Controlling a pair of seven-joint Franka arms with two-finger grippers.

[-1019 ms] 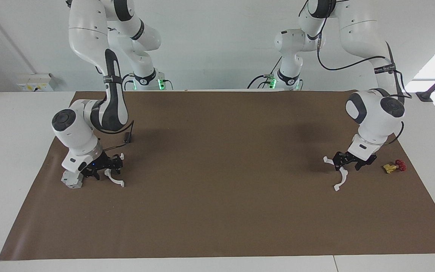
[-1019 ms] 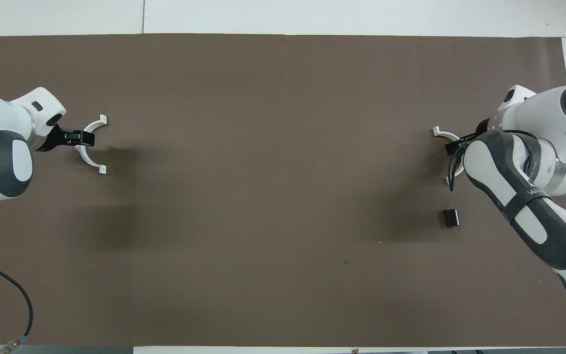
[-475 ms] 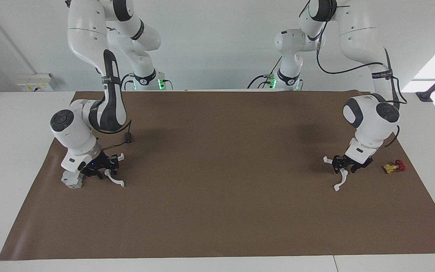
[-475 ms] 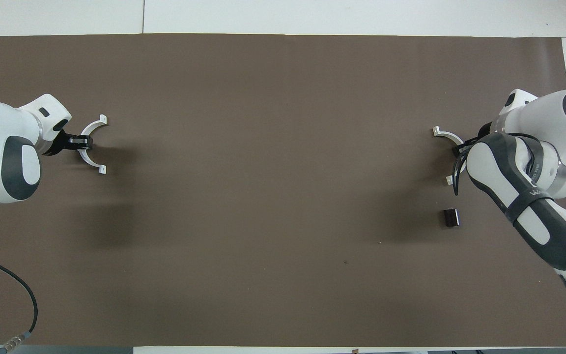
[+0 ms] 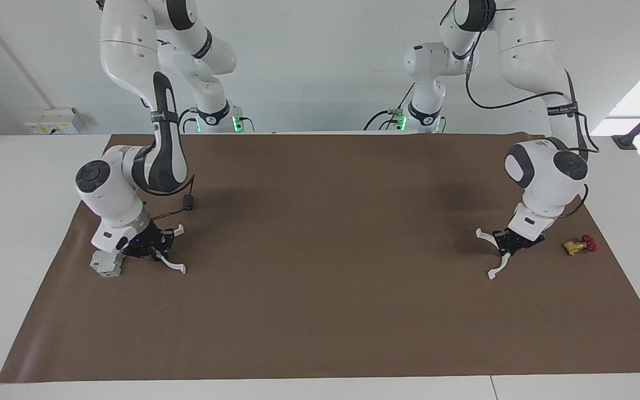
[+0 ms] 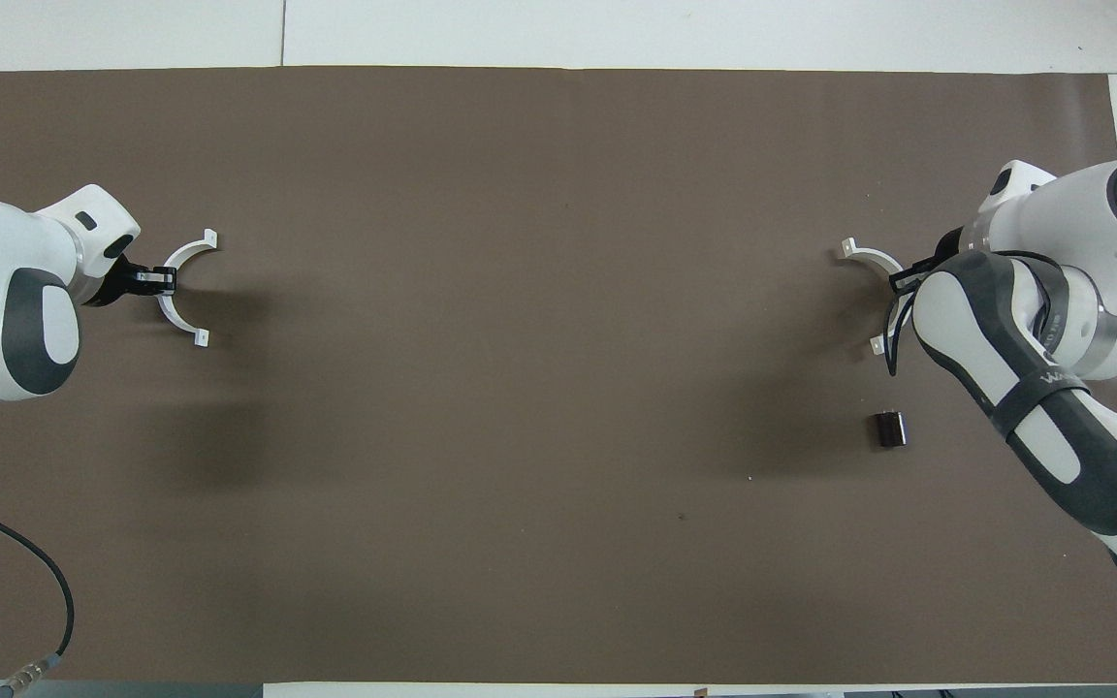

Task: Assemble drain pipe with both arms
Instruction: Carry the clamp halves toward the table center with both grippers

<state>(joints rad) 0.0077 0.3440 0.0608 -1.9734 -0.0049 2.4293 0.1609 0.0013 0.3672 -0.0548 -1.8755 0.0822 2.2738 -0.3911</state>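
The drain pipe lies as two separate white half-rings, one at each end of the brown mat. My left gripper (image 5: 506,244) is shut on the middle of one half-ring (image 5: 496,268), low over the mat at the left arm's end; the overhead view shows this gripper (image 6: 163,279) and half-ring (image 6: 171,310) too. My right gripper (image 5: 159,249) is shut on the other half-ring (image 5: 173,265) at the right arm's end. In the overhead view this gripper (image 6: 900,281) is partly hidden by its arm, and its half-ring (image 6: 871,256) curves out from under it.
A grey boxy block (image 5: 106,265) sits beside my right gripper at the mat's edge. A small yellow-and-red piece (image 5: 580,244) lies beside my left gripper. A small dark block (image 6: 890,428) lies nearer to the robots than the right half-ring. A black cable (image 6: 45,582) crosses the mat's corner.
Both grippers have closed in on their half-rings. Both half-rings have shifted slightly with them, the right arm's one a little toward the table's middle.
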